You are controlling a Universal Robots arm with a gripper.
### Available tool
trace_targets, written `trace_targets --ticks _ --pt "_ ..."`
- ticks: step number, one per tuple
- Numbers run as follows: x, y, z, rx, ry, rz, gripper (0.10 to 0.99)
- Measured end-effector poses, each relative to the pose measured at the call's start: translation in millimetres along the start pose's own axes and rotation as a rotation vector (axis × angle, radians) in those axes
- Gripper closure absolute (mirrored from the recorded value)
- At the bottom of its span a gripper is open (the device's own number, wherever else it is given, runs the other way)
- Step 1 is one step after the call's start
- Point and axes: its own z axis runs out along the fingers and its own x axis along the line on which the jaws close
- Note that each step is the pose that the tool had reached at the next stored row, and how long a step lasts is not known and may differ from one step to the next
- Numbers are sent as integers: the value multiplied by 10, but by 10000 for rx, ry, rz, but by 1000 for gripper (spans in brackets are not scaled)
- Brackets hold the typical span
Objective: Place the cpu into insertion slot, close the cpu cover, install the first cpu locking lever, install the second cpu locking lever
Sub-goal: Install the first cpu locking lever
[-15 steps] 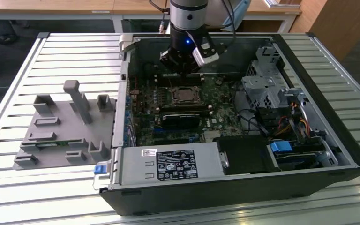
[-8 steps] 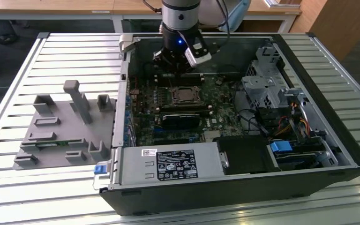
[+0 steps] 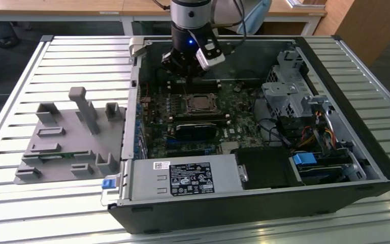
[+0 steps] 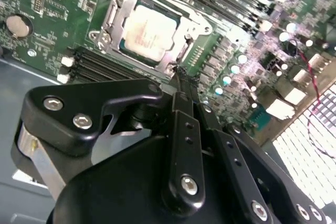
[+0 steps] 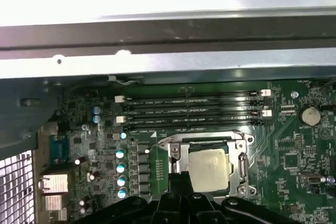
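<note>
Gripper [image 4: 179, 77], fingers drawn together with nothing seen between them, tips just beside one edge of the insertion slot [image 4: 102, 38]; cpu cover [image 4: 184, 17] lying flat on that slot; cpu [image 4: 149, 29] seated within it, directly beyond the tips

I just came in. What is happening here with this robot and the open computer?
A single robot arm is working inside an open computer case, above the green motherboard. The cpu is already seated there, and the cpu cover lies down around it as a metal frame. The gripper hangs just beside the cover's edge. Its fingers look closed together, with nothing visibly held. Whether the locking levers are fastened cannot be told from these views.
</note>
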Motion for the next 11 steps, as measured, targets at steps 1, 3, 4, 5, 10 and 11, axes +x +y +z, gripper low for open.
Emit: trace_targets --ticks 1,3,4,5,10,11 --pt "19 -1 -6 -1 -7 -1 980" --pt "54 -3 -13 -1 -17 -2 980" --pt "69 -4 -15 -2 -20 -2 980" --pt "86 -5 -18 -1 -23 -1 980" --pt "152 -9 -26 -6 -31 -2 980" --pt "166 -10 -27 -7 -33 -2 980"
